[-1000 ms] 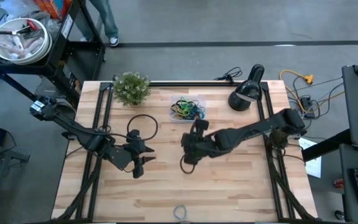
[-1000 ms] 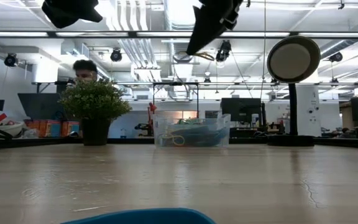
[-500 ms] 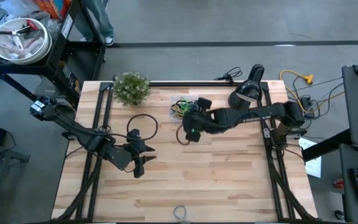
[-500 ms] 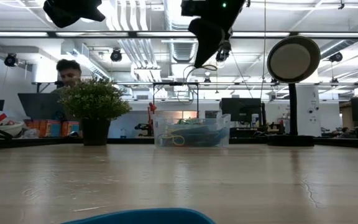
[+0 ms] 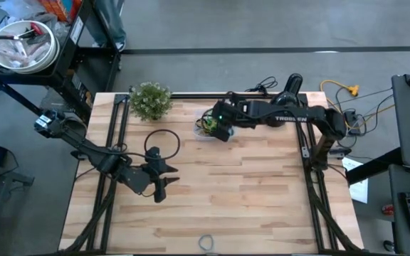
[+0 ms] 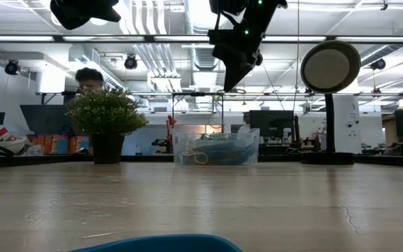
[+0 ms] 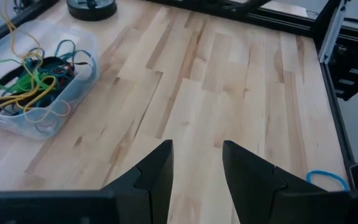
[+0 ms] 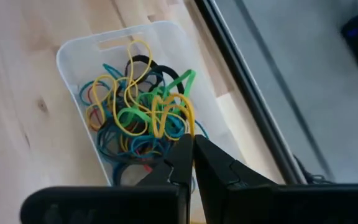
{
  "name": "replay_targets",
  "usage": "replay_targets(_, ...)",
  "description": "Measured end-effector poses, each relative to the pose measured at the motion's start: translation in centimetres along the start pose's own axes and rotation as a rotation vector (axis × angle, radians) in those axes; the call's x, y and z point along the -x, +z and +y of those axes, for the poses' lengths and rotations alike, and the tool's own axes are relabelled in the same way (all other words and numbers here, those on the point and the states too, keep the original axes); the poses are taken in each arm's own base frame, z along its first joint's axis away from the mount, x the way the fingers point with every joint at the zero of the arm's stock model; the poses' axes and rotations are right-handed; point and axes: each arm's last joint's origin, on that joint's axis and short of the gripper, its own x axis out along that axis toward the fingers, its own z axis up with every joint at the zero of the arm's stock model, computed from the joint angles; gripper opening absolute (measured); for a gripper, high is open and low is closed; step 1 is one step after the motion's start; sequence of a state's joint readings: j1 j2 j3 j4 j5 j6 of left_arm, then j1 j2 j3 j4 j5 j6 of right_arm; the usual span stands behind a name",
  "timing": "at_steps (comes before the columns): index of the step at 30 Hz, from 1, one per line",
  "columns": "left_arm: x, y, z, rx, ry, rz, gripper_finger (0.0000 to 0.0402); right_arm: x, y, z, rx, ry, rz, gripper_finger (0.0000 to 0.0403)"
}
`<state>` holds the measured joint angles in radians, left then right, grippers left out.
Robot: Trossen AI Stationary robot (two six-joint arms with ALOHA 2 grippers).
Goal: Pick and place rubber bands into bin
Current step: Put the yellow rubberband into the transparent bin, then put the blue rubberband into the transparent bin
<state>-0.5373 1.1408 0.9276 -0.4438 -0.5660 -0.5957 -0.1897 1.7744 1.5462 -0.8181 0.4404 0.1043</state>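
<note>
currently right gripper [image 8: 192,163] hangs above the bin [image 5: 206,126], jaws pressed together on a yellow rubber band [image 8: 179,118]. bin sits near the table's far edge beside the plant [image 5: 150,99], rubber bands [image 7: 36,78] piled inside. left gripper [image 5: 161,183] waits mid-table, jaws spread.

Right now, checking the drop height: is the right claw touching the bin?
Apart. The low view shows the right claw hanging above the bin, with open background between them.
</note>
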Motion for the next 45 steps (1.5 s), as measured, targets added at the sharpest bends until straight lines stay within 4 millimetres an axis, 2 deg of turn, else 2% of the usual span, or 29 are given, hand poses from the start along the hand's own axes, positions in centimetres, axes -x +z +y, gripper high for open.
replay_targets(8, 0.0, 0.2, 0.0, 0.008, 0.012, -0.027, 0.0123, -2.6, 0.1, -1.9, -0.077, 0.082, 0.045, 0.0009)
replay_targets(19, 0.0, 0.3, 0.0, 0.014, 0.026, -0.043, 0.0123, -6.5, -0.1, -0.9, -0.078, 0.179, 0.102, 0.0009)
replay_targets(31, 0.0, 0.5, -0.1, 0.025, 0.030, -0.065, 0.0123, -7.6, -0.3, -0.4, -0.081, 0.193, 0.116, 0.0011)
replay_targets(35, 0.0, 0.5, 0.0, 0.026, 0.038, -0.071, 0.0123, -7.7, -0.1, -0.4, -0.065, 0.197, 0.101, 0.0033)
replay_targets(45, 0.0, 0.5, 0.0, 0.027, 0.045, -0.075, 0.0123, -7.6, 0.0, -0.4, -0.057, 0.202, 0.092, 0.0122)
